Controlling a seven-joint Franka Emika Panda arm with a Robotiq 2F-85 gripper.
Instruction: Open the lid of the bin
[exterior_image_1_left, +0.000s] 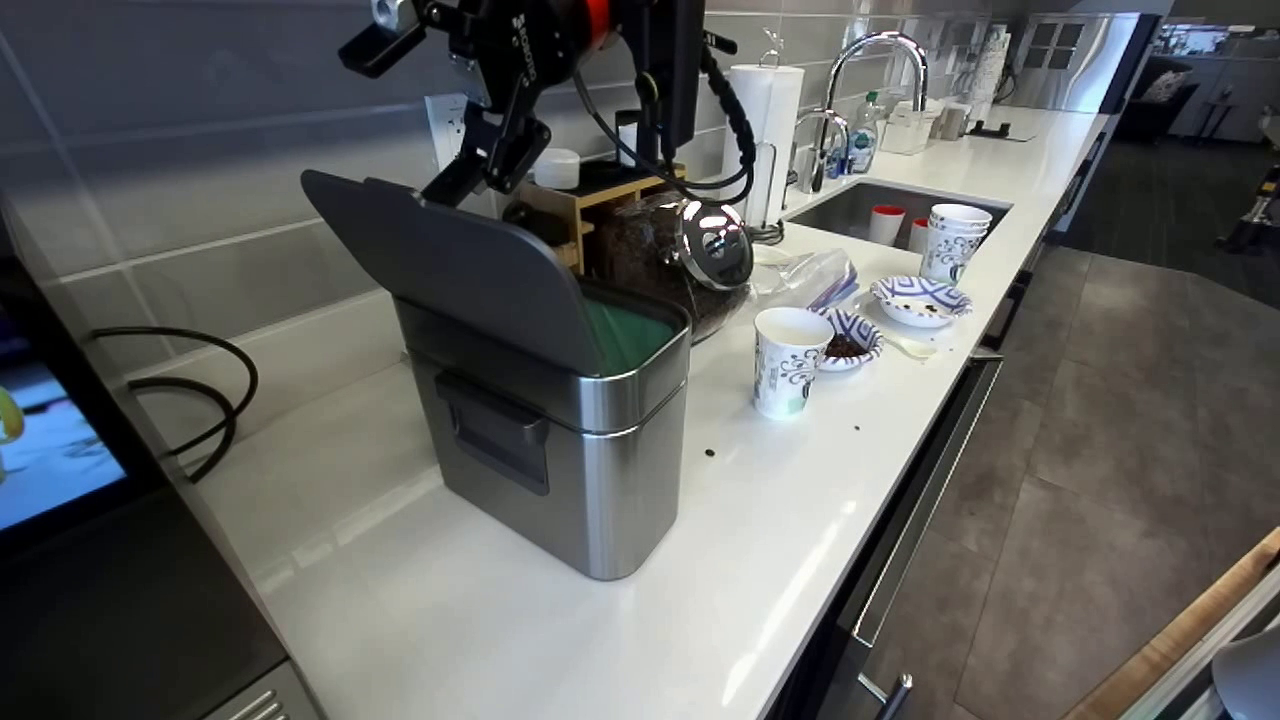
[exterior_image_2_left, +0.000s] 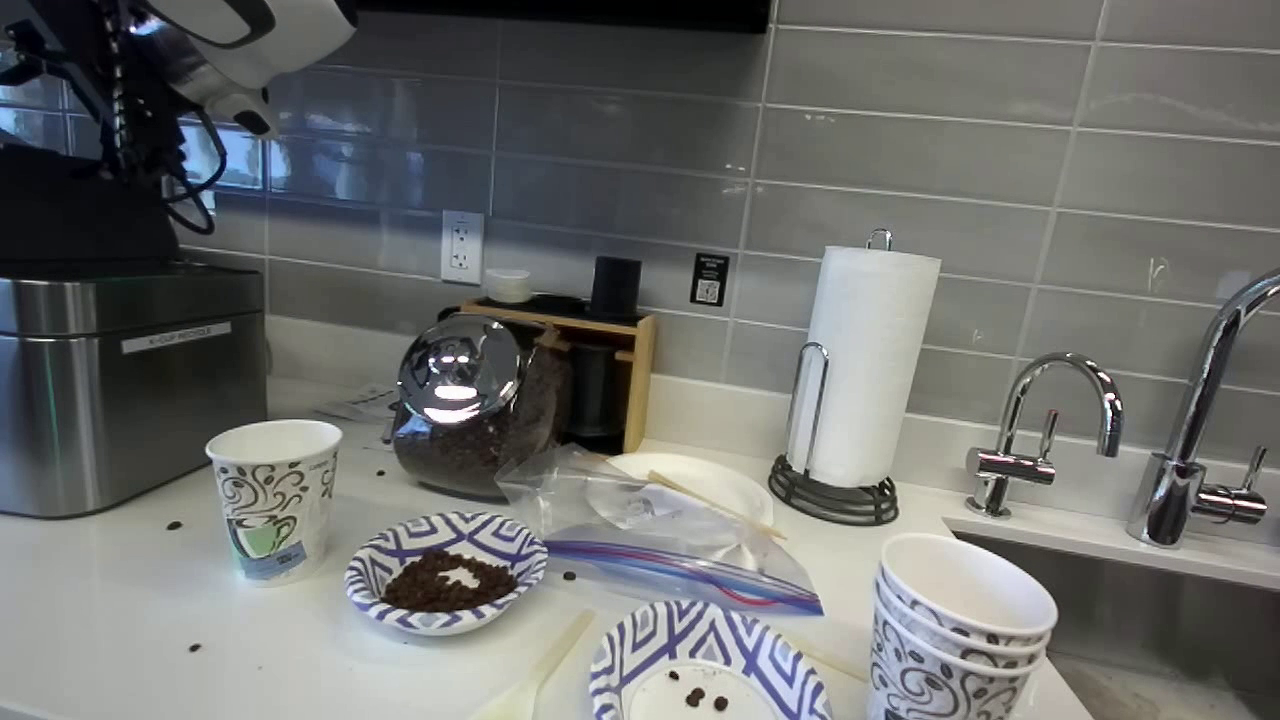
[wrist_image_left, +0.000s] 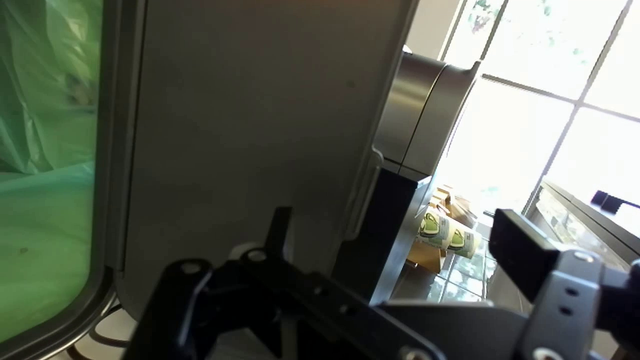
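**The lid (exterior_image_1_left: 455, 265) stands raised on the steel bin (exterior_image_1_left: 635, 500), with the pincer (exterior_image_1_left: 410, 118) spread wide close by**

In an exterior view, the bin stands on a white desk (exterior_image_1_left: 480, 640), its dark grey lid tilted up along one side of the opening, where green lining (exterior_image_1_left: 630, 335) shows. The pincer hangs near the lid, released, its two fingers (exterior_image_1_left: 458, 180) well apart; the lower one reaches close to the lid's upper edge, and whether they touch cannot be told. A paper cup (exterior_image_1_left: 785, 365) stands upright near the bin.

In an exterior view, the lid rises as a dark panel over the bin, whose wall carries a white label (exterior_image_2_left: 176, 337). On the desk, a patterned bowl (exterior_image_2_left: 520, 547) holds dark brown bits (exterior_image_2_left: 430, 583) near a clear plastic bag (exterior_image_2_left: 660, 530); a tilted glass jar (exterior_image_2_left: 480, 450) sits behind.

In the wrist view, the lid's inner face fills the middle, green lining at the left. The fingers stand wide apart, one in front of the lid, the other off to the right, below a bright window (wrist_image_left: 525, 135).
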